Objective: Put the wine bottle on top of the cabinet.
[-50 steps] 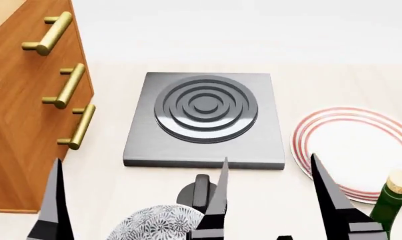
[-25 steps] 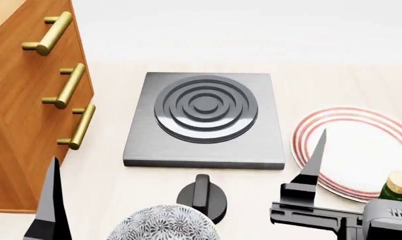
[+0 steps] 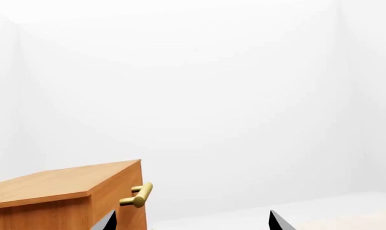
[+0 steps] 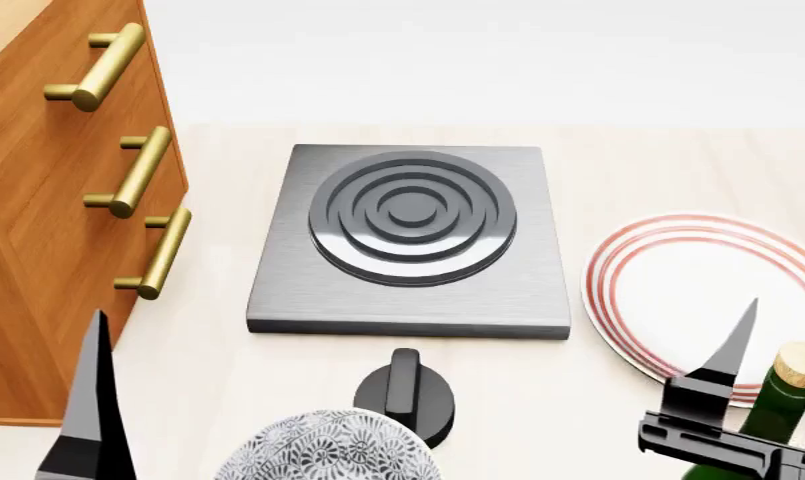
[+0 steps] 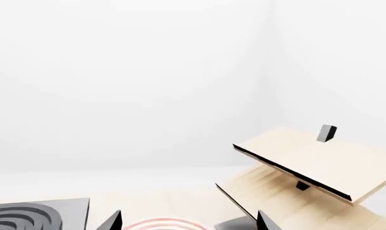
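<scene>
The wine bottle (image 4: 781,408), dark green with a tan cork, stands at the lower right beside the plate. The reddish-brown cabinet (image 4: 42,230) with brass handles fills the left side, and its top shows in the left wrist view (image 3: 52,184). My right gripper (image 5: 187,220) is open and empty. One of its fingers (image 4: 726,358) stands just left of the bottle's neck, and the other is out of the head view. My left gripper (image 3: 191,221) is open and empty. One of its fingers (image 4: 93,400) rises at the lower left, in front of the cabinet.
A grey stove plate (image 4: 409,235) with dark rings lies in the middle, with a black knob (image 4: 405,388) in front of it. A patterned bowl (image 4: 325,448) sits at the bottom centre. A red-ringed plate (image 4: 702,290) lies at the right. A pale wood rack (image 5: 308,165) stands beyond it.
My right gripper has swung right, from in front of the stove to beside the bottle. My left finger has slid slightly left.
</scene>
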Motion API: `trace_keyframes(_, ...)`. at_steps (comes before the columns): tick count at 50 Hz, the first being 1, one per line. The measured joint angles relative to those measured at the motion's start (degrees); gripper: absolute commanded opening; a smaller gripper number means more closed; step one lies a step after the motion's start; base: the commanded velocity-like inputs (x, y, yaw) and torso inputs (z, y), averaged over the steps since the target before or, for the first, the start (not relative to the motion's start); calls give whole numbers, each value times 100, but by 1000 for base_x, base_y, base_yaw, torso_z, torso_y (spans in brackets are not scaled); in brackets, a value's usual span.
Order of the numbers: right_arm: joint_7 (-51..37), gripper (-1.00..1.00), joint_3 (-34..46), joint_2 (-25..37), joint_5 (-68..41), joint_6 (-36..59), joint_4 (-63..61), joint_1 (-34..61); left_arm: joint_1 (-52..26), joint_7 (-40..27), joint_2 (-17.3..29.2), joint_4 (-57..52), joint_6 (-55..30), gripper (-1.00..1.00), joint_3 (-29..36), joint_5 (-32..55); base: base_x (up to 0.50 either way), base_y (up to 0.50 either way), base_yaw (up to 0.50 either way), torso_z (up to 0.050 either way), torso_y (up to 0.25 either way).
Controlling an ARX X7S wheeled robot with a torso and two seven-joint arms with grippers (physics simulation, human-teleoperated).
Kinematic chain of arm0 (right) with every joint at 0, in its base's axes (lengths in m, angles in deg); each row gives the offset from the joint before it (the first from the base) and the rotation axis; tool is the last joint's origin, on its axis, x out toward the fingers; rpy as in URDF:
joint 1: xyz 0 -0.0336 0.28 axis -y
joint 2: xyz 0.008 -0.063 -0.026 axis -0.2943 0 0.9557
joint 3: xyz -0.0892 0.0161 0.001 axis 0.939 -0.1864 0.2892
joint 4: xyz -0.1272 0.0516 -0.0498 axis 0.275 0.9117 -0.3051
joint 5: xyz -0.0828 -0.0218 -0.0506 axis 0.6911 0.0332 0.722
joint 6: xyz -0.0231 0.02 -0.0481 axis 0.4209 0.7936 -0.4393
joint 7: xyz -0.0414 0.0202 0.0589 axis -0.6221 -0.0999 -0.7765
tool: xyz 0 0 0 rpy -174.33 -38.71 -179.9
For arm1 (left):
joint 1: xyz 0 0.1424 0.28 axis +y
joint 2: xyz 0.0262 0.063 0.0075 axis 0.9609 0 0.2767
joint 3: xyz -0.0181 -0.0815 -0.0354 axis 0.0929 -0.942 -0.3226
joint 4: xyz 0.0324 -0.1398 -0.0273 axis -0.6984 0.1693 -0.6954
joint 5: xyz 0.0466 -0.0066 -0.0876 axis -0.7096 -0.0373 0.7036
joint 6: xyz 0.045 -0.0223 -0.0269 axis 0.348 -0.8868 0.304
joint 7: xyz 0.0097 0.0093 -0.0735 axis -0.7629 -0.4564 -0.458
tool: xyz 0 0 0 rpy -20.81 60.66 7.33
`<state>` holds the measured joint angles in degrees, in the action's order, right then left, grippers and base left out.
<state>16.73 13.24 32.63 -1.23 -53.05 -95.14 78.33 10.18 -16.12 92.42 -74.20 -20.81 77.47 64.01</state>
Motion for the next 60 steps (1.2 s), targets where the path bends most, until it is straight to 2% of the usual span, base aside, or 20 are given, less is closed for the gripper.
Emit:
trace_keyframes(19, -9, 100, 125, -70, 83, -231, 236, -91, -43, -246, 192, -31, 47, 100, 56, 178, 0, 0, 0, 0, 0)
trace_keyframes(42, -14, 100, 319, -117, 151, -402, 408, -120, -234, -837, 668, 70, 281, 100, 361, 599, 0, 0, 0, 0, 0)
trace_keyframes(43, -15, -100, 326, -118, 154, -412, 416, -121, -237, -849, 679, 79, 294, 100, 372, 607, 0, 0, 0, 0, 0)
trace_keyframes(60, -48, -100, 359, -137, 98, -575, 467, -141, -311, -1043, 844, 158, 435, 100, 533, 720, 0, 0, 0, 0, 0)
